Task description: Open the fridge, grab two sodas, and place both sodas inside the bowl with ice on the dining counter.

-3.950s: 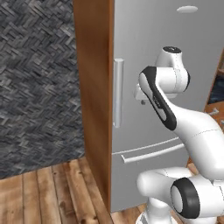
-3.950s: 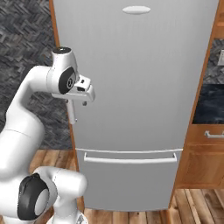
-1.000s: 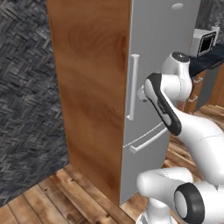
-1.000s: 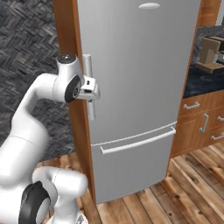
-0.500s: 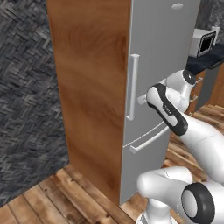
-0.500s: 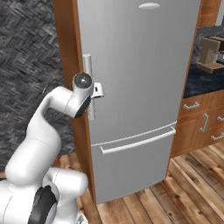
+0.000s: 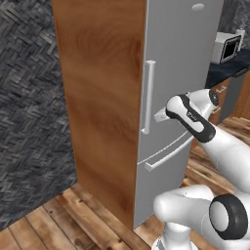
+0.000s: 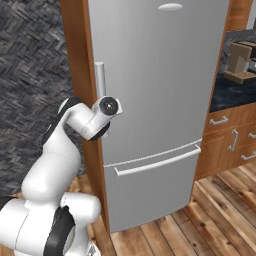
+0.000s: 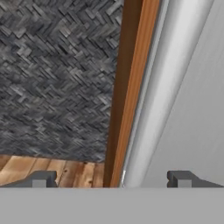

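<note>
Fridge: the tall silver-grey fridge point(image 7: 180, 73) stands shut, its door flush, with a wood side panel point(image 7: 102, 97) on its left and an oval badge point(image 8: 171, 7) near the top.
Handle: a vertical bar handle point(image 7: 147, 96) runs down the left edge of the door; in the hand view the same bar point(image 9: 162, 96) rises close in front of the camera.
Drawer: a lower drawer with a horizontal pull point(image 8: 157, 164) sits beneath the main door.
Gripper: the gripper point(image 9: 111, 178) is just short of the handle, level with the lower part of the bar.
Fingers: the two dark fingers point(image 9: 41, 178) are spread wide apart, just short of the handle bar, gripping nothing.
Arm: the white arm point(image 8: 75, 125) reaches forward to the door's left edge.
Surroundings: a dark woven-pattern wall point(image 7: 29, 97) lies left of the fridge, a wooden plank floor point(image 8: 210, 220) below, and to the right wooden cabinets point(image 8: 232, 140) under a dark worktop point(image 8: 227, 97).
</note>
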You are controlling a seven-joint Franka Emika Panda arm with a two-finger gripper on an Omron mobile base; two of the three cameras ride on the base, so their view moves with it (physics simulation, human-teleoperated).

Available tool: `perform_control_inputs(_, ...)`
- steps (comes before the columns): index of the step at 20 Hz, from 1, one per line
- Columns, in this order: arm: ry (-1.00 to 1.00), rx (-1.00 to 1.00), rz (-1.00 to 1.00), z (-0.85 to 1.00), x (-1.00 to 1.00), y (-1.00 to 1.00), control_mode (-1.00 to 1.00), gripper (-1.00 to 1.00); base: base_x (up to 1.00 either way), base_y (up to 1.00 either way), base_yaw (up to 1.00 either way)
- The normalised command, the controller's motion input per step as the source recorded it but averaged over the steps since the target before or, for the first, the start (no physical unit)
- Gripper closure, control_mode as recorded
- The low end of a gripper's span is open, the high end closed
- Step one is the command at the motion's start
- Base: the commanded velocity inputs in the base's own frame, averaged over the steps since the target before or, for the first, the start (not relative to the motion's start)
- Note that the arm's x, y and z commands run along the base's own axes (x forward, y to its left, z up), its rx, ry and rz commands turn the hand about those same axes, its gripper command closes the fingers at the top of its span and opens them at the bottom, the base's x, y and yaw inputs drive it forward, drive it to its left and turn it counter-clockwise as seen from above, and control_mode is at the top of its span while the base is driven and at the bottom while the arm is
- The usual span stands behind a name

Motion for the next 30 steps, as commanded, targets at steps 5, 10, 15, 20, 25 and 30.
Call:
perform_control_inputs(5,-0.21,0.01,0.02,-0.13,0.03,0.00,-1.00,-1.00,0.00,0.00,0.00)
perform_control_inputs(10,-0.29,0.00,0.00,-0.05,0.08,0.00,-1.00,-1.00,0.00,0.00,0.00)
perform_control_inputs(15,-0.19,0.00,0.00,0.00,0.32,0.00,-1.00,-1.00,0.00,0.00,0.00)
perform_control_inputs(20,-0.08,0.00,0.00,0.00,0.35,0.00,-1.00,-1.00,0.00,0.00,0.00)
perform_control_inputs(25,0.00,0.03,0.01,0.00,0.21,0.01,-1.00,-1.00,0.00,0.00,0.00)
perform_control_inputs(30,0.00,0.05,0.00,0.00,0.33,0.04,-1.00,-1.00,0.00,0.00,0.00)
